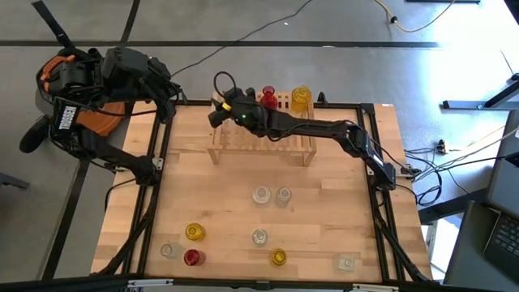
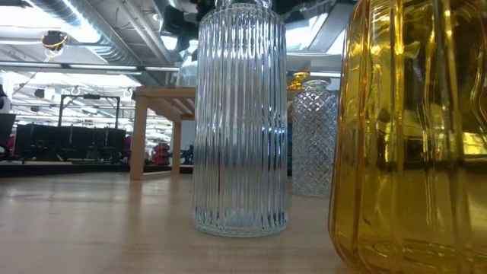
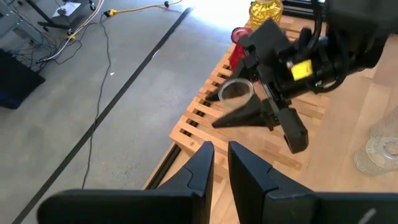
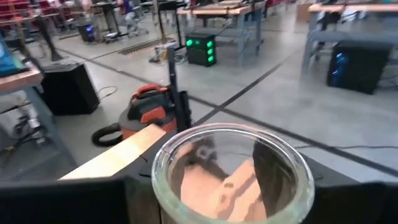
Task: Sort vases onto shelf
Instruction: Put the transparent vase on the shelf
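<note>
While 8 vases wait on the tabletop (image 1: 340, 174), the shelf (image 1: 261, 146) holds 2.
Red vase (image 1: 268, 97) and yellow vase (image 1: 301, 98) stand on the rack; right gripper (image 3: 249, 112) clasps 1 clear vase (image 3: 236, 91) above the slats, apparently upright, mouth up. Left gripper (image 3: 221, 165), jaws narrow and empty, idles beside the table's far-left corner.
</note>
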{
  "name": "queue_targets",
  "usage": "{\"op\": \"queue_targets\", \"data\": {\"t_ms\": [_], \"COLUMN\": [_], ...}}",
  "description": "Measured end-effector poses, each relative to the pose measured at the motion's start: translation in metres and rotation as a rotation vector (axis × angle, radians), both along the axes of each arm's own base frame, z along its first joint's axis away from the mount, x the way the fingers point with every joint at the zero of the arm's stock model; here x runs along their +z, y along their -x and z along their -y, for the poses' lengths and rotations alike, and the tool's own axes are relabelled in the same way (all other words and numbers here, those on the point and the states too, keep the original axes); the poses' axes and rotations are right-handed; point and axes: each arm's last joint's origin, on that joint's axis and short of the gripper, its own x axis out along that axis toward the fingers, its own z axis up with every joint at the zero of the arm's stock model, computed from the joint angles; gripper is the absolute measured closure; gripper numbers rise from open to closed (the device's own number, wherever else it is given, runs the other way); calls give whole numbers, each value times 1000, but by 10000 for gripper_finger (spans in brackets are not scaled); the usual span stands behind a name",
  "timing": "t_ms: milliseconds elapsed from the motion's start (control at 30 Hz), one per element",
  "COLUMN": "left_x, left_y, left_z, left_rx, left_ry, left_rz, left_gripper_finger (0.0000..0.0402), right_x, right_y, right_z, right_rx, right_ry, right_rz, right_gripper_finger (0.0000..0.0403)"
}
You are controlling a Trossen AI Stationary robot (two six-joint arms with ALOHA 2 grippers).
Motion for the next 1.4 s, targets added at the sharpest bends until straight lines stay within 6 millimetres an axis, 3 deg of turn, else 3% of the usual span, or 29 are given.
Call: {"op": "queue_targets", "data": {"t_ms": [233,567,667,833,933,1033,1267,1400], "left_x": [0,0,0,0,0,0,0,-9], "left_y": [0,0,-1,-1,-1,-1,-1,-9], "left_z": [0,1,1,1,1,1,1,3], "left_rx": [0,-21,-23,-24,-25,-27,-38,-163], "left_ry": [0,17,18,18,17,15,9,177], "left_rz": [0,6,6,6,5,3,-4,31], "left_gripper_finger": [360,360,360,360,360,360,360,361], "right_x": [-12,-11,-11,-11,-3,10,40,70], "right_y": [-1,-1,-1,0,4,10,22,39], "right_z": [-1,-1,0,5,6,5,2,-4], "right_rx": [50,47,67,61,31,2,3,15], "right_ry": [-32,-39,-65,-110,-100,-73,-38,2], "right_rz": [-22,-9,9,40,53,72,136,167], "right_gripper_finger": [232,226,198,118,81,70,91,107]}}
